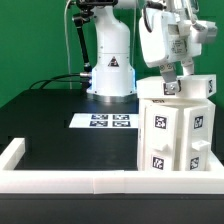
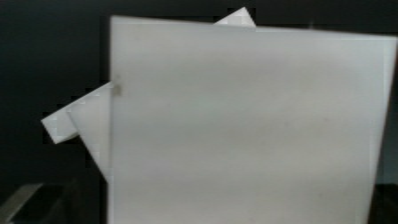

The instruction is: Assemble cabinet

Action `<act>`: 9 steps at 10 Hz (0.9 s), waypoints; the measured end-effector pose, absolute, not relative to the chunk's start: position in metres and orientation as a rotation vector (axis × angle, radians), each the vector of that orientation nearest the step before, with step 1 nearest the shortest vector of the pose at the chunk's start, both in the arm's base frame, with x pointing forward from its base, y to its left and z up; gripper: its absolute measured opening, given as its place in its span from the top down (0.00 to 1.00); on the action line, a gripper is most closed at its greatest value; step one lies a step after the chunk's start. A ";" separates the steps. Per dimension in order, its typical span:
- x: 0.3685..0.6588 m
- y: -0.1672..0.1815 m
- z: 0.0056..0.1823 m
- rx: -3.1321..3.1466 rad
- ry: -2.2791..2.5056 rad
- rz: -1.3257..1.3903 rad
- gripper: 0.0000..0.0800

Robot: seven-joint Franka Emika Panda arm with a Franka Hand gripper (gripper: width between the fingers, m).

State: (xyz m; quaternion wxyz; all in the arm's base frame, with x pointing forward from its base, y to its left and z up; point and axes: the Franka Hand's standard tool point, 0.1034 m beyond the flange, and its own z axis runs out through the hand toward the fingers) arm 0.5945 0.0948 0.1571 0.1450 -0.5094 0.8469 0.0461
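1. One cabinet [image 1: 176, 130] stood on the black desk [image 1: 50, 120], at about 4 o'clock from the marker board [image 1: 111, 122] in the exterior view, just beside the rim [image 1: 60, 180].
2. The cabinet was a white boxy body with a wider slab [image 1: 180, 90] across its top. I could not tell whether that slab was loose or joined.
3. Four black-and-white tags could be counted on the cabinet's two near faces, two on each. Their patterns were too small to read.
4. One arm [image 1: 165, 40] came down from 12 o'clock over the cabinet, and the jaws stood at the slab's upper edge. They were wide apart, but whether they were clamped on the slab could not be told from either view.
5. One marker board lay flat near the desk's middle, carrying four tags in two rows of two, apart from the cabinet.
6. One white base [image 1: 110, 65] rose at 12 o'clock from the board, with a black cable [image 1: 72, 45] at its 10 o'clock side.
7. The low white rim ran along the desk's 6 o'clock edge and turned up its 9 o'clock edge.
8. In the wrist view one flat white face [image 2: 249, 120] of the cabinet filled most of the picture, with black around it.
9. Two white corners [image 2: 231, 15] poked out from behind that face, on two different sides.
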 end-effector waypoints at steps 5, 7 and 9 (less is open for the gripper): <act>0.591 0.102 0.187 -1.520 2.345 0.113 0.00; 0.590 0.102 0.185 -1.565 2.319 0.107 0.00; 0.592 0.100 0.186 -1.873 2.092 0.067 0.00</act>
